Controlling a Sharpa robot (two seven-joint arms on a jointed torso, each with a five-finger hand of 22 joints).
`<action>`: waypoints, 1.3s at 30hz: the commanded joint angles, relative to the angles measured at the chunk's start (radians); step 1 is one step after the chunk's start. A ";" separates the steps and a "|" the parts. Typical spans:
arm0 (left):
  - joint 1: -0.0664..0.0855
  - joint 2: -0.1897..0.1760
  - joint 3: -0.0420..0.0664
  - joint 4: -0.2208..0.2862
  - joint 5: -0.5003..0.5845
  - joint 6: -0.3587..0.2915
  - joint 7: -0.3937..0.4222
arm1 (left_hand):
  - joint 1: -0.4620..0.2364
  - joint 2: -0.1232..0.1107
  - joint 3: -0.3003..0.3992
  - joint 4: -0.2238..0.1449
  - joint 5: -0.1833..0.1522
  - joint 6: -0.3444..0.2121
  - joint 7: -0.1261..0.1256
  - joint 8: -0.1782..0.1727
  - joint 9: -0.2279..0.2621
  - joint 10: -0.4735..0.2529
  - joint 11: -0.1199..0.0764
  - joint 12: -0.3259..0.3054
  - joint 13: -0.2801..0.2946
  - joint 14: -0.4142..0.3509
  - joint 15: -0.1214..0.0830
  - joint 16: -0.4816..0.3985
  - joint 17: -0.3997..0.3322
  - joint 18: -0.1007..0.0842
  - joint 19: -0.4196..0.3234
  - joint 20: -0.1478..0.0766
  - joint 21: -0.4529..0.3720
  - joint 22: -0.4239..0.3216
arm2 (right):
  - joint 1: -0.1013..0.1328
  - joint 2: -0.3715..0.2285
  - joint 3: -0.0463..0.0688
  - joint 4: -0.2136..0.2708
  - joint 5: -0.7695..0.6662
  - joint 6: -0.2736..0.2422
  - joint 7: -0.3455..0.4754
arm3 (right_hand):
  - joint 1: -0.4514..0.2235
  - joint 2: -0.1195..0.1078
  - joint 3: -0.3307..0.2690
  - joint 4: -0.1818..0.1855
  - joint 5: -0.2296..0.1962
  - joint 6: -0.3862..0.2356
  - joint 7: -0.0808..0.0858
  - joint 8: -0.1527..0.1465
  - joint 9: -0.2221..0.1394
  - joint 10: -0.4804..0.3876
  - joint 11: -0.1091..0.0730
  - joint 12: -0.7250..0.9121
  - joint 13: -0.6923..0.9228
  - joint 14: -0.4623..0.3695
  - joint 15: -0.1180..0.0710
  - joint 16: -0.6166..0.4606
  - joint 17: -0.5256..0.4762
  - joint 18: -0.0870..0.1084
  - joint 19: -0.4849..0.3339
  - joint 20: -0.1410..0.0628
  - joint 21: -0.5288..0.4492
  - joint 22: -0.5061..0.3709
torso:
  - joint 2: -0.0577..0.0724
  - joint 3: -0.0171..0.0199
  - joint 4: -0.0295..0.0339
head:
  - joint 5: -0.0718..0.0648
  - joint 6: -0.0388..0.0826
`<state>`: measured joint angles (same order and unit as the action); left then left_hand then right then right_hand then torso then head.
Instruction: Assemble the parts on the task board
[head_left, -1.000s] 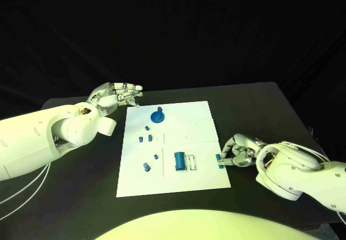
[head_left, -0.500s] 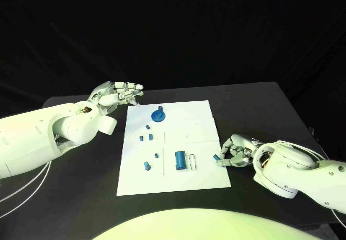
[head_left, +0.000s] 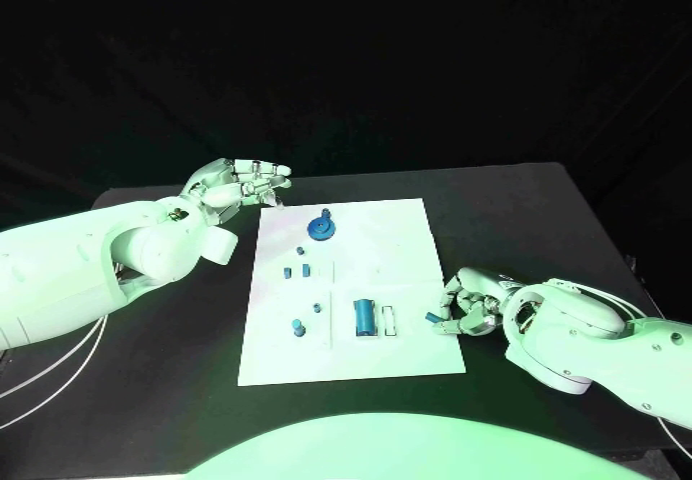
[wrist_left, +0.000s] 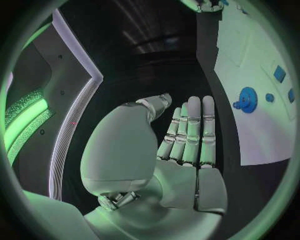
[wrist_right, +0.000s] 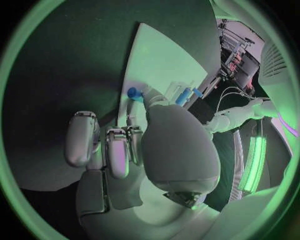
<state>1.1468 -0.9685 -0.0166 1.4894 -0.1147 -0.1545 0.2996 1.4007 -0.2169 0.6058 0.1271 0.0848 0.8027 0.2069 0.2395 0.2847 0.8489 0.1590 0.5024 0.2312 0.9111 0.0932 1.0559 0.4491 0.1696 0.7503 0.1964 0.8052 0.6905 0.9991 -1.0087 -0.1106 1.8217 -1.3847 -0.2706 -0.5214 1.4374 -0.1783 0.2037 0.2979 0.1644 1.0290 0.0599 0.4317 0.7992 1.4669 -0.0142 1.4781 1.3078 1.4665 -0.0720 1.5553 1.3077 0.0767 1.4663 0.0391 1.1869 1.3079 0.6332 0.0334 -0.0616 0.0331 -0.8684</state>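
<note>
The white task board (head_left: 389, 250) lies in the middle of the table. On it are a blue gear (head_left: 322, 231), several small blue parts (head_left: 297, 270) and an upright blue block (head_left: 361, 316). My right hand (head_left: 473, 305) sits at the board's right edge and pinches a small blue part (head_left: 434, 317) between thumb and a finger. The right wrist view shows that blue part (wrist_right: 133, 92) at the fingertips, over the board's rim (wrist_right: 159, 55). My left hand (head_left: 238, 183) hovers off the board's far left corner, holding nothing. In the left wrist view its fingers (wrist_left: 190, 132) lie straight side by side, near the gear (wrist_left: 248, 99).
The black table (head_left: 519, 220) spreads on both sides of the board. A small white piece (head_left: 387, 320) stands next to the blue block. My left forearm (head_left: 87, 265) lies over the table's left side.
The right hand has edged a little toward the board's edge and tilted the blue part it pinches. The left hand has kept its place; the camera shifted slightly.
</note>
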 joint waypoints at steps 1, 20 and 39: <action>0.000 0.002 0.001 0.002 -0.007 0.020 0.001 | -0.007 0.000 -0.001 0.006 0.006 -0.007 0.017 0.005 -0.001 -0.006 0.002 0.003 -0.001 -0.006 0.001 0.004 0.000 0.012 0.007 0.003 -0.003 -0.002 | -0.020 0.007 -0.016 -0.007 -0.026 0.046 -0.028 | 0.055 0.024 0.098 -0.037 0.019 0.003 -0.009 0.007 -0.290 0.048 -0.007 -0.005 0.193 0.095 -0.010 -0.002 0.220 -0.014 0.022 -0.012 -0.002 0.180 | 0.000 0.0004 -0.0002 | 0.000 0.000; 0.001 -0.002 0.000 0.007 -0.017 0.009 -0.015 | -0.002 0.000 0.002 0.003 0.007 -0.007 0.017 0.006 -0.002 -0.006 0.001 0.005 -0.001 -0.008 0.000 0.004 -0.001 0.012 0.008 0.002 -0.005 -0.002 | -0.002 0.040 -0.008 0.063 0.205 -0.200 0.088 | -0.095 -0.034 0.358 -0.111 0.161 -0.019 -0.015 0.066 -0.234 0.069 -0.014 0.022 0.213 0.100 -0.015 0.008 0.244 -0.025 0.040 -0.018 0.070 0.194 | 0.002 0.0019 0.0012 | 0.008 -0.004; 0.001 -0.002 0.000 0.015 -0.021 0.012 -0.015 | 0.000 0.000 0.003 0.002 0.007 -0.007 0.017 0.007 -0.002 -0.006 0.001 0.006 -0.001 -0.008 0.000 0.004 -0.001 0.013 0.008 0.002 -0.006 -0.003 | -0.002 0.112 -0.009 0.028 0.269 -0.132 0.067 | -0.182 -0.039 0.345 -0.101 0.199 -0.017 -0.017 0.076 -0.223 0.070 -0.015 0.023 0.215 0.100 -0.016 0.008 0.244 -0.024 0.038 -0.018 0.067 0.193 | 0.000 -0.0003 0.0012 | 0.005 -0.004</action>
<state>1.1469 -0.9713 -0.0170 1.5007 -0.1305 -0.1542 0.2806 1.4007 -0.2169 0.6058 0.1271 0.0892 0.8027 0.2069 0.2393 0.2847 0.8489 0.1590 0.5024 0.2315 0.9111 0.0932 1.0558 0.4491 0.1696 0.7503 0.1964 0.8052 0.6888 0.9995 -0.9012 -0.1193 1.8558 -1.1191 -0.4376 -0.4509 1.2674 -0.2154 0.4756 0.2770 0.3604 1.0087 0.0518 0.5028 0.5752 1.4648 -0.0233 1.5005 1.3075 1.4665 -0.0791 1.5611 1.3074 0.0607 1.4662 0.0252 1.2561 1.3075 0.6334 0.0326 -0.0611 0.0393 -0.8727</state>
